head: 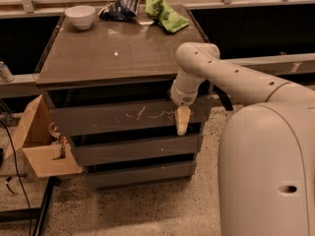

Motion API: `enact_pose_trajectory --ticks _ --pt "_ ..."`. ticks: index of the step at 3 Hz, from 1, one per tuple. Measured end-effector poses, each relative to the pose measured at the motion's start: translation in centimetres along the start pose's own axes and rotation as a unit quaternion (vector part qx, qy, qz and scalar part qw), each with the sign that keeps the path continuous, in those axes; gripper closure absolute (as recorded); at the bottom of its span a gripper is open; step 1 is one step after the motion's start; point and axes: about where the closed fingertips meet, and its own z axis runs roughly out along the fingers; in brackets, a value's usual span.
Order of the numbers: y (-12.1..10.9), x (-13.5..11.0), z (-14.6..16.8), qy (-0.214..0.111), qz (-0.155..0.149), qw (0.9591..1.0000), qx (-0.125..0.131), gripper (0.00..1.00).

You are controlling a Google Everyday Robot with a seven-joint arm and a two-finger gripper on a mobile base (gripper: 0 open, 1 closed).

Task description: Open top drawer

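Grey-brown top drawer [113, 118] directly under the surface [118, 53]: tallest front, white scratches mid-panel, closed. Open cardboard box [42, 146] just left of the cabinet. Cream hand [182, 124] pointing down before the drawer's right end, wide open, empty. White bowl [80, 16], green bag [166, 14] at the surface's back.

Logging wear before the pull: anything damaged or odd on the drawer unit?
White scratch marks run across the middle of the wide grey-brown top drawer front, just left of the cream claw hanging at its right end. Nothing else looks off.
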Motion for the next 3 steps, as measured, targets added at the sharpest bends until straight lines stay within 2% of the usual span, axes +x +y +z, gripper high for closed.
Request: enact_pose_trajectory --ticks 3 --pt "3.3 0.4 -3.6 0.021 0.007 0.9995 -0.023 0.00"
